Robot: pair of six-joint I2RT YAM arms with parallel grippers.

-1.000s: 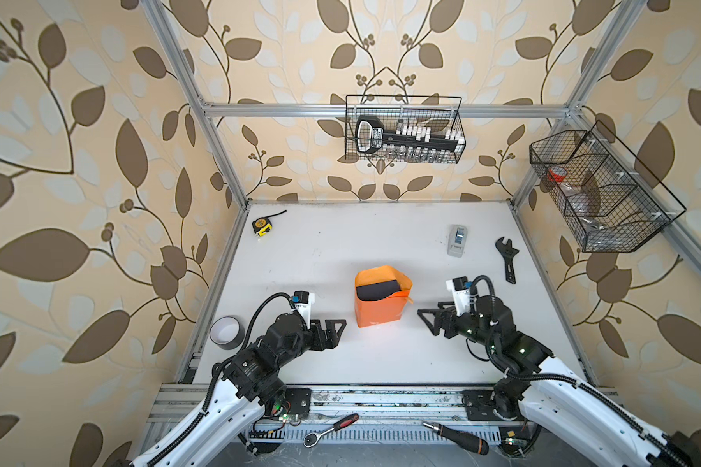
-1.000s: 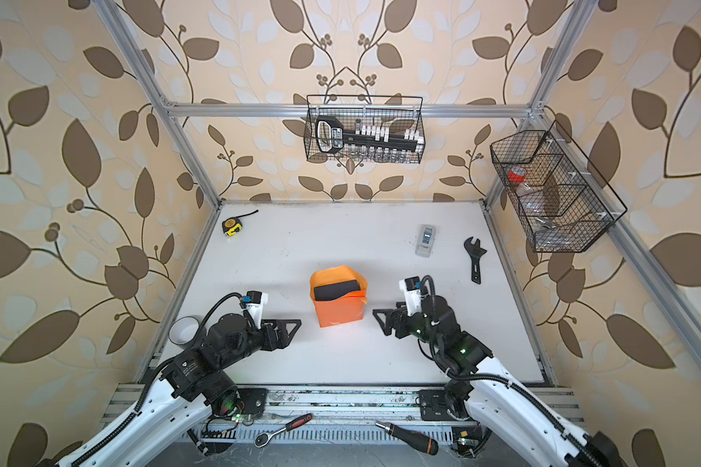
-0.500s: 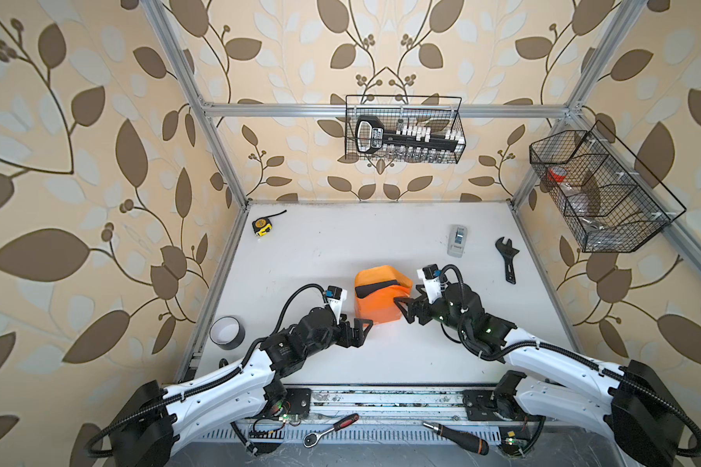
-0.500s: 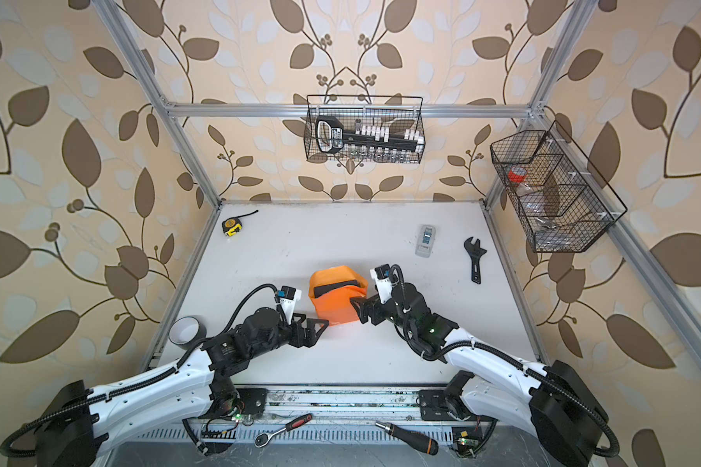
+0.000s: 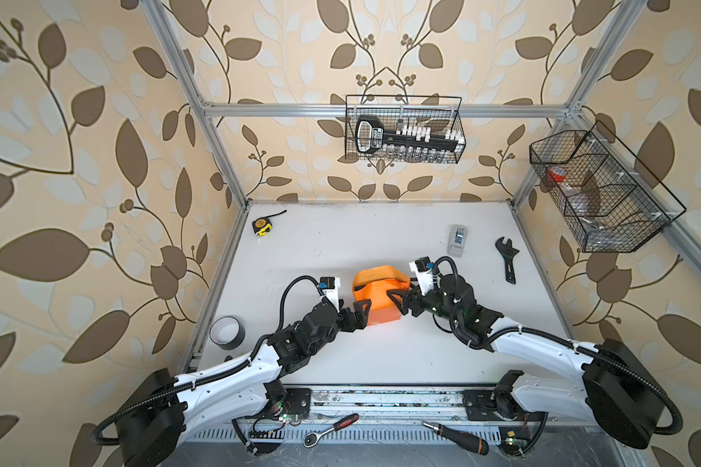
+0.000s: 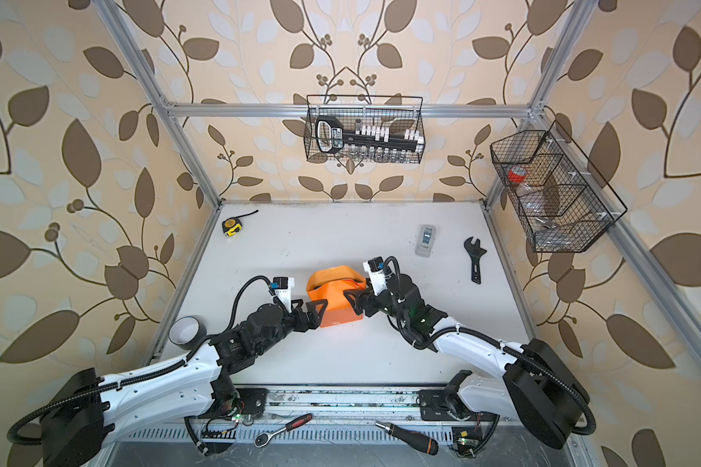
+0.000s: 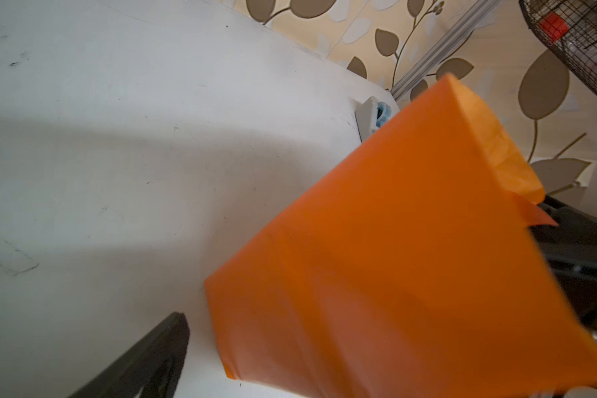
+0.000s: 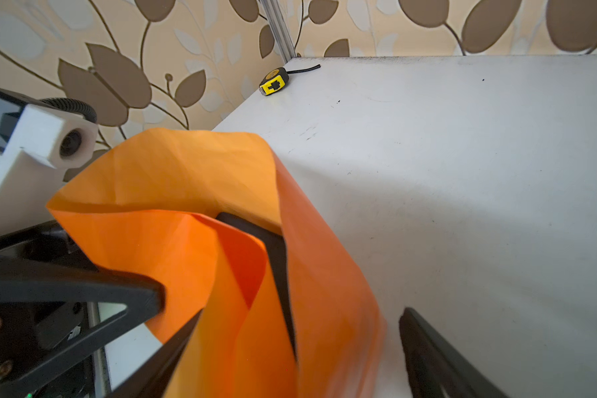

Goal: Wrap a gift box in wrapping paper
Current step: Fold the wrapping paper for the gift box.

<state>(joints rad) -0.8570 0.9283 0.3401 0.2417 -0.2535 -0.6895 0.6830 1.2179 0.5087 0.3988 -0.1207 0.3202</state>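
Observation:
The wrapping paper (image 5: 377, 301) (image 6: 334, 301) is orange and folded up round the gift box mid-table, with a loose flap arched over the top. Of the gift box only a black edge (image 8: 277, 262) shows inside the folds; both top views show just a sliver of it. My left gripper (image 5: 361, 313) (image 6: 317, 312) is open at the parcel's left near corner. One of its fingers (image 7: 145, 361) stands just clear of the paper; the other is hidden. My right gripper (image 5: 397, 305) (image 6: 353, 303) is open and straddles the parcel's right end. One finger (image 8: 173, 348) lies against the paper, while the other finger (image 8: 428, 351) stands apart.
A yellow tape measure (image 5: 262, 226) lies at the back left. A grey tape dispenser (image 5: 457, 240) and a black wrench (image 5: 507, 258) lie at the back right. A tape roll (image 5: 227, 332) sits by the left edge. Wire baskets (image 5: 403, 129) (image 5: 599, 190) hang on the walls.
Both arms have reached in from the sides to the wrapped box. The right jaws have narrowed a little. The paper flap now covers most of the black top that showed before.

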